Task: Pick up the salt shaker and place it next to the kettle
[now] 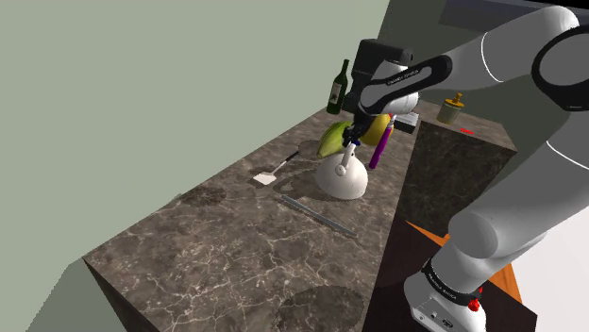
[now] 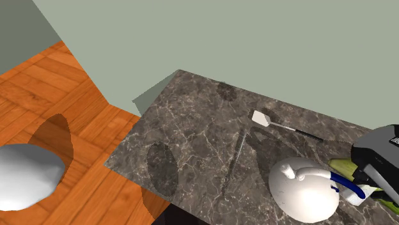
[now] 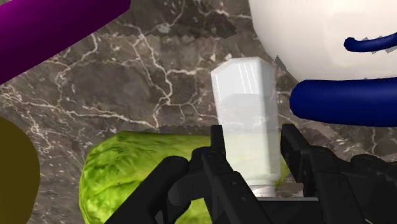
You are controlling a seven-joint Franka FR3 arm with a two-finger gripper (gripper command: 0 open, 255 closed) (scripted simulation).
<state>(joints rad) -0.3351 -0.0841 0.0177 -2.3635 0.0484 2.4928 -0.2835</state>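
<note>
**A:** How does the end effector [image 3: 252,137] stand?

**B:** Clamped on the salt shaker [image 3: 245,95], one finger pressed to each side.

**A:** Where is the shaker?

**B:** Just beside the white kettle [image 3: 312,38], over a green vegetable [image 3: 140,172]. I can't tell if it clears the desk [image 3: 127,83].

**A:** Anything hard to see?

**B:** The picture's edge cuts the kettle off. The shoulder view adds a dark bottle [image 1: 337,87] and a spatula [image 1: 269,174].
</note>
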